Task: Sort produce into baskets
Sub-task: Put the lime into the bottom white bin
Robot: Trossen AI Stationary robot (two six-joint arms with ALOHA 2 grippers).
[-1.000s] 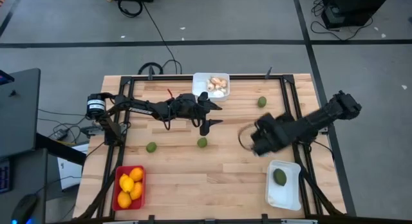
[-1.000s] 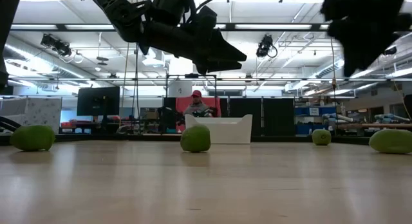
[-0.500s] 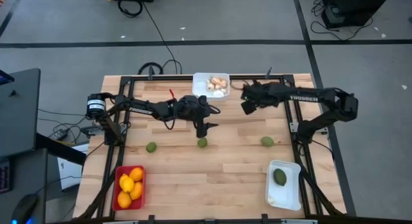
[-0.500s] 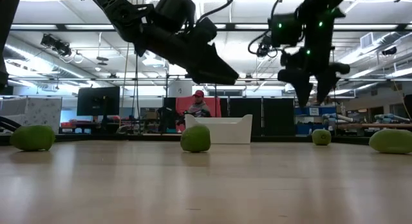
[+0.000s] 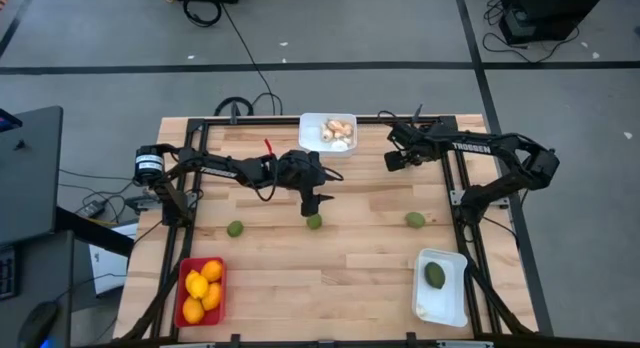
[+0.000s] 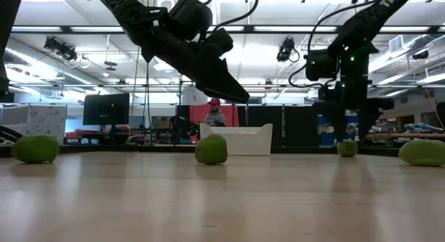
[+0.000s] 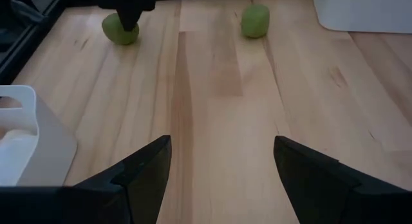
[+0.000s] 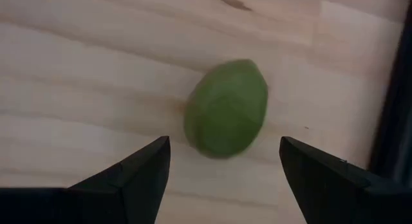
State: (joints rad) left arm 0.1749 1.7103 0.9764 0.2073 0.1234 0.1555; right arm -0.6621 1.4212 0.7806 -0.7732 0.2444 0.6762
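My right gripper (image 5: 392,160) is open at the far right of the table, pointing down over a dark green lime (image 8: 226,108). One finger stands on either side of the lime without touching it, and the lime rests on the wood below (image 6: 347,148). The arm hides this lime in the high view. My left gripper (image 5: 318,200) is open and empty, slanting down just above and beyond the middle lime (image 5: 314,221). Two more limes lie at the left (image 5: 235,229) and right (image 5: 415,220). The red basket (image 5: 183,288) holds orange fruits. The far white basket (image 5: 306,134) holds mushrooms. The near white basket (image 5: 442,302) holds one lime.
A black frame (image 5: 445,158) runs along the table's far, left and right sides, close beside my right gripper. A wide stretch of bare wood lies between the limes and the near edge. In the low view a person (image 6: 213,113) sits in the room behind the far basket.
My right gripper has swung from the near right, by the white basket, to the far right, and has come down over the lime there. My left gripper has tipped downward and gone a little toward the middle lime. No fruit has moved.
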